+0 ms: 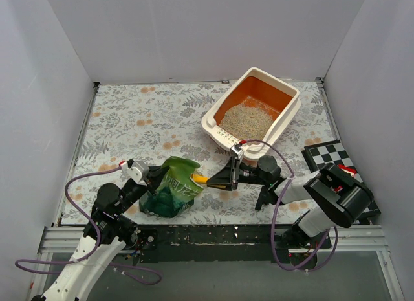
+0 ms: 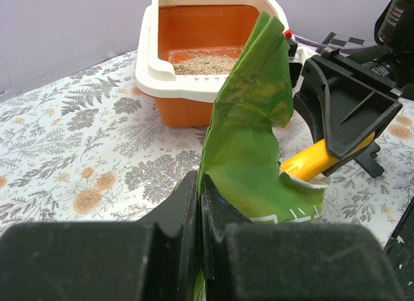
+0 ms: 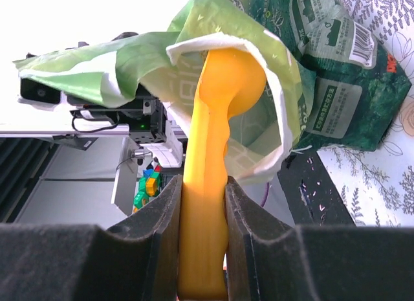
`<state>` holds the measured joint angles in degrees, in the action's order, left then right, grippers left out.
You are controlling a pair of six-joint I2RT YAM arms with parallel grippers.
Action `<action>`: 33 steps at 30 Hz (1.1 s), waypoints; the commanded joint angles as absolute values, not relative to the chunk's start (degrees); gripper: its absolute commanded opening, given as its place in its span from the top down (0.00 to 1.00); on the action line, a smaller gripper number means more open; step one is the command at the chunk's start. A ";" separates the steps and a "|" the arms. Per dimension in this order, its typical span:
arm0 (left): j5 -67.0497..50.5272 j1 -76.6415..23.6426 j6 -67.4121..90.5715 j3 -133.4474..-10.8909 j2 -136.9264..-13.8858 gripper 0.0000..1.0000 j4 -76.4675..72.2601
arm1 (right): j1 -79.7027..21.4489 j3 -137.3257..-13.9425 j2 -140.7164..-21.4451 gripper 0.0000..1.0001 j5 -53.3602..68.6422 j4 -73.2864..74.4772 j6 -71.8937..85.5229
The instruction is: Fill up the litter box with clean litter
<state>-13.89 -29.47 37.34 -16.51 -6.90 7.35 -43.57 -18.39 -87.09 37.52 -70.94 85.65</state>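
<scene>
The litter box [image 1: 285,110], cream outside and orange inside, stands at the back right with a heap of clean litter [image 1: 246,122] in it. A crinkled green bag [image 1: 171,188] sits near the front edge with its mouth facing right. My left gripper [image 1: 155,178] is shut on the bag's upper left edge [image 2: 242,139], the sheet pinched between its fingers [image 2: 184,204]. My right gripper [image 1: 213,179] is shut on the handle of a yellow scoop [image 3: 204,184]. The scoop's head [image 3: 229,81] reaches into the bag's open mouth. The litter box [image 2: 194,74] stands well off to the back right of the bag.
A black-and-white checkerboard [image 1: 333,155] lies at the right edge of the table. A floral cloth [image 1: 142,120] covers the table, with grey walls on three sides. A black metal rail [image 1: 213,236] runs along the front by the arm bases.
</scene>
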 commanded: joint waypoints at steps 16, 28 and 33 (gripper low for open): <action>-13.97 -29.53 37.35 -16.96 -6.59 1.00 5.19 | -36.74 -7.92 -69.97 0.99 36.74 -86.84 86.40; -14.15 -29.53 37.35 -16.96 -6.59 1.00 5.01 | -35.68 -3.78 -55.64 0.99 33.31 -70.06 83.85; -13.89 -29.62 37.35 -17.05 -6.15 1.00 5.10 | -35.68 -0.62 -53.35 0.99 32.43 -69.35 85.25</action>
